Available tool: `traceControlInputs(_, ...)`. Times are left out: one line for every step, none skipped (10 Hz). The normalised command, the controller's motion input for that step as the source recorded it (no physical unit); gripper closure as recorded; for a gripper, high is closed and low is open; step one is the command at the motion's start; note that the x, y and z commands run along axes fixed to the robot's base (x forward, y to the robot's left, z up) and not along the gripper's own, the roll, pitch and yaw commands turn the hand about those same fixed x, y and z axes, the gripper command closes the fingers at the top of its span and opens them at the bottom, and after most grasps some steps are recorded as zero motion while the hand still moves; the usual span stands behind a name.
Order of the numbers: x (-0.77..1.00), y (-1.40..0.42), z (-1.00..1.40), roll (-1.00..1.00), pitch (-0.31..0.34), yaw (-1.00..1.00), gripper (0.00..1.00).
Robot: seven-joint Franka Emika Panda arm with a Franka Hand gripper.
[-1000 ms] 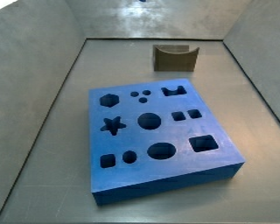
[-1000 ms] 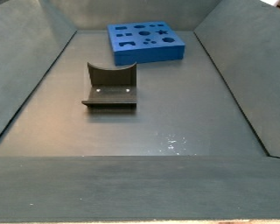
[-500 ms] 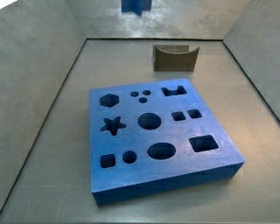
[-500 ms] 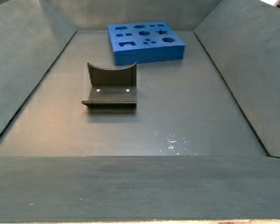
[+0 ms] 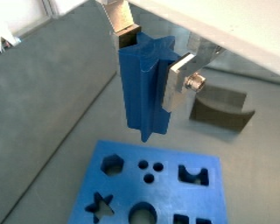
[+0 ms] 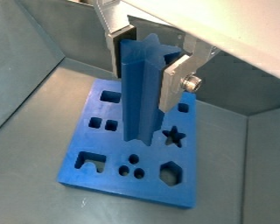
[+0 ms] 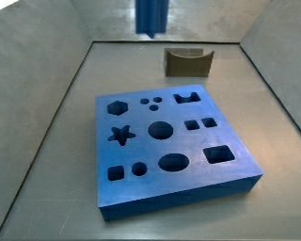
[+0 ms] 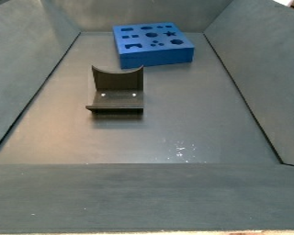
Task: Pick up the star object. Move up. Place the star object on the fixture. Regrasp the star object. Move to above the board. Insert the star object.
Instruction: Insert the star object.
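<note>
The star object, a long ridged blue bar matching the board, hung upright above that board, clamped between the end effector's silver fingers, while in a side view only its lower end showed, the rest cropped.

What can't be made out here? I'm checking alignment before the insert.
- End effector: only its fingers show in both wrist views; absent from side views.
- Star object: top cut off by a side view's edge.
- Board: cropped in a wrist view.
- Height above the star hole: cannot tell.
</note>
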Motion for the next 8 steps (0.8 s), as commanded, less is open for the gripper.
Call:
traceControlInputs(0.1, 0.13, -0.2, -0.82, -0.029, 0.0, 1.0)
traceControlInputs(0.0, 0.0, 0.0, -0.04, 0.0, 0.0, 1.0)
traceControlInputs(0.0, -0.03, -0.09, 0.06, 0.0, 0.0, 1.0)
traceControlInputs(-0.32, -0.42, -0.41, 0.43, 0.0, -0.04, 1.0)
traceControlInputs(-0.49, -0.55, -0.57, 0.25, -0.009, -0.07, 1.0)
traceControlInputs(-0.5, -0.58, -0.61, 0.21, 0.0, -0.13, 1.0)
traceControlInputs(-0.49, -0.62, -0.64, 0.17, 0.0, -0.18, 1.0)
traceControlInputs(-0.4, -0.58, -0.58, 0.1, 0.0, -0.16, 1.0)
